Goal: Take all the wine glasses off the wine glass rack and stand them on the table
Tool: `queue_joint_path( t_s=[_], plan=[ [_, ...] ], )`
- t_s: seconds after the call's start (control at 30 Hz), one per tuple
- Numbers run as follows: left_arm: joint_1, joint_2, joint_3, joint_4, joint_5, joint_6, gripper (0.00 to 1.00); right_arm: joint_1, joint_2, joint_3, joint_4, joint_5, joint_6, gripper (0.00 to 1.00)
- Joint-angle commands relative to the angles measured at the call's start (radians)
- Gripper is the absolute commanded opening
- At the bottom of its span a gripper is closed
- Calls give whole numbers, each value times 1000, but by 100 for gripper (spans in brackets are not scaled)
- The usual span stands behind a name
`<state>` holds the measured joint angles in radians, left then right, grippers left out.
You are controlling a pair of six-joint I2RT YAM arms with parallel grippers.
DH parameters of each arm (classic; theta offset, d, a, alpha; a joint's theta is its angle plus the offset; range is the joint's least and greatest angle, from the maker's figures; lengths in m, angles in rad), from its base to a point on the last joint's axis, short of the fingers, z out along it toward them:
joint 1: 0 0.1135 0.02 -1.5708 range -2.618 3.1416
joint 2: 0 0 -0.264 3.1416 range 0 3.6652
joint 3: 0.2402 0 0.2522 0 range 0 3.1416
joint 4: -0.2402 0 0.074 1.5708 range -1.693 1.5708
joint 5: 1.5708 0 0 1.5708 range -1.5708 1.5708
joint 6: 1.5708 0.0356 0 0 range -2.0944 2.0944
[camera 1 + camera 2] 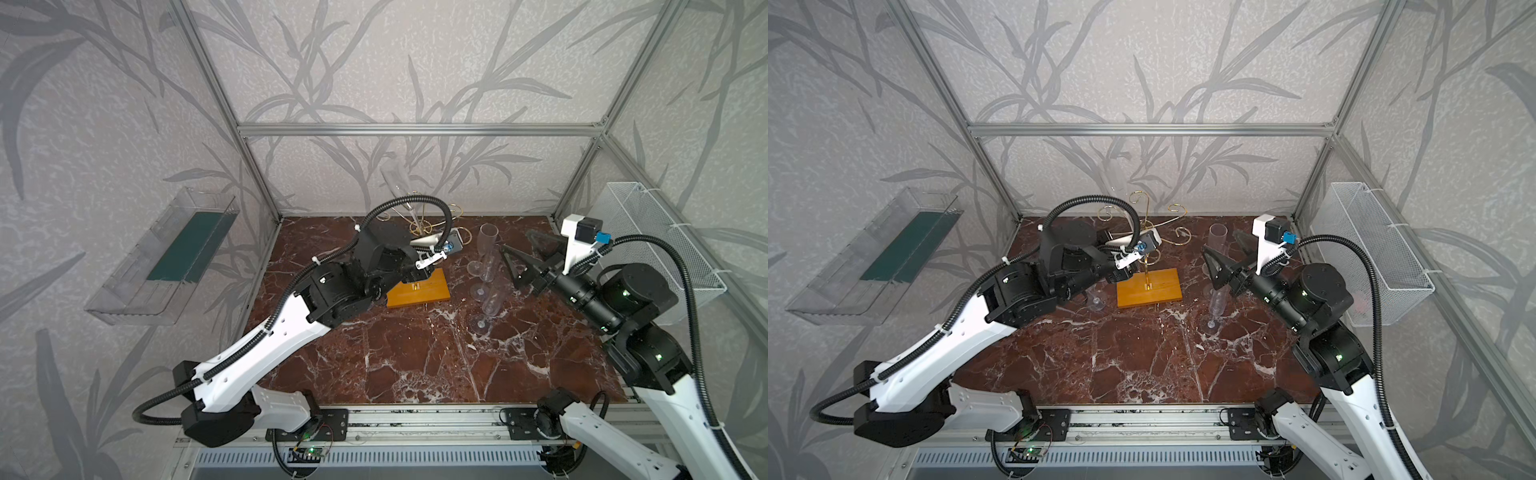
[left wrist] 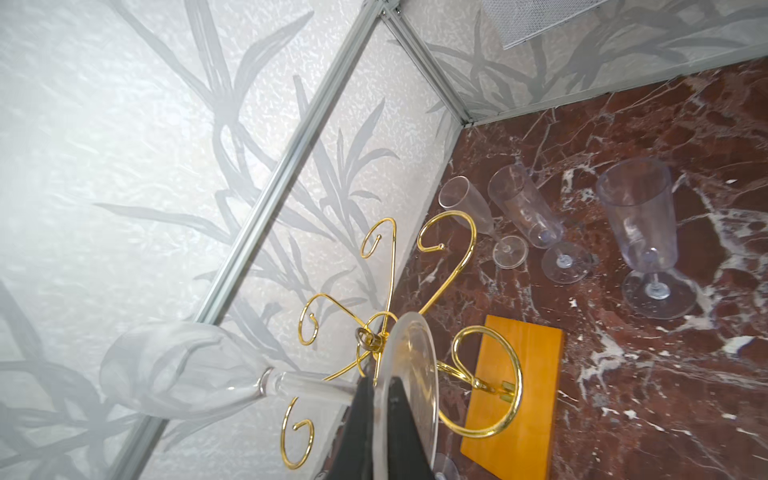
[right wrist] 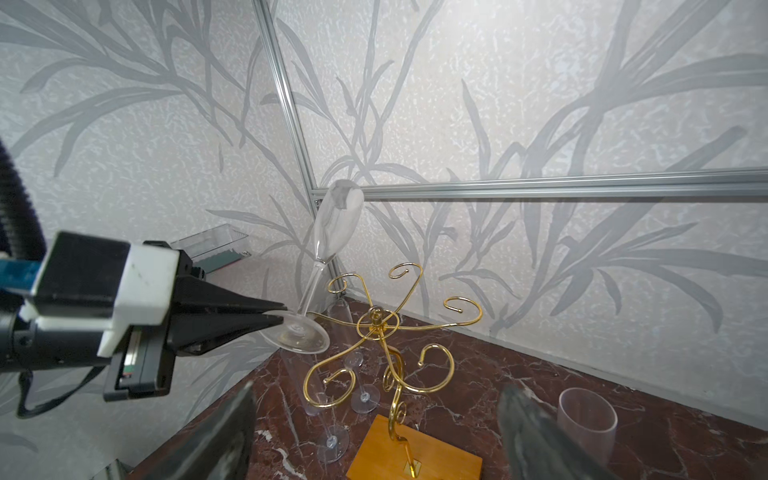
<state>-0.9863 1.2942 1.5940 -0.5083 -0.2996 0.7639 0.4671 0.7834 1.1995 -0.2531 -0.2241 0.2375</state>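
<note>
Three clear glasses (image 2: 523, 208) stand on the marble table (image 1: 415, 353) near the right gripper (image 1: 515, 241), whose jaws are spread wide and empty. The left gripper (image 3: 274, 318) pinches the wine glass (image 3: 332, 224) by its foot. The glass is tilted, bowl toward the back wall, just beside the top curls of the wine glass rack (image 3: 376, 320) — touching or not, I can't tell.

Bright, even light; soft focus

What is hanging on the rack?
Nothing: all six curls of the rack look empty. The left tool pinches the glass by its foot, bowl up, beside them. The foot overlaps one wire, so contact there cannot be told.
</note>
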Motion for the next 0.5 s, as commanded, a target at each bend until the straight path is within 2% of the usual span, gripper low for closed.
queue_joint_path(
  t_s=[0.0,0.27,0.47],
  plan=[
    [-69,-71,-103,311,-156,275,0,-2,45,70,-49,-93,29,88],
    [-198,-122,-300,640,-222,609,0,-2,148,171,-99,-214,23,85],
    [-245,-136,-388,796,-208,714,0,-2,228,224,-111,-310,35,81]
  ],
)
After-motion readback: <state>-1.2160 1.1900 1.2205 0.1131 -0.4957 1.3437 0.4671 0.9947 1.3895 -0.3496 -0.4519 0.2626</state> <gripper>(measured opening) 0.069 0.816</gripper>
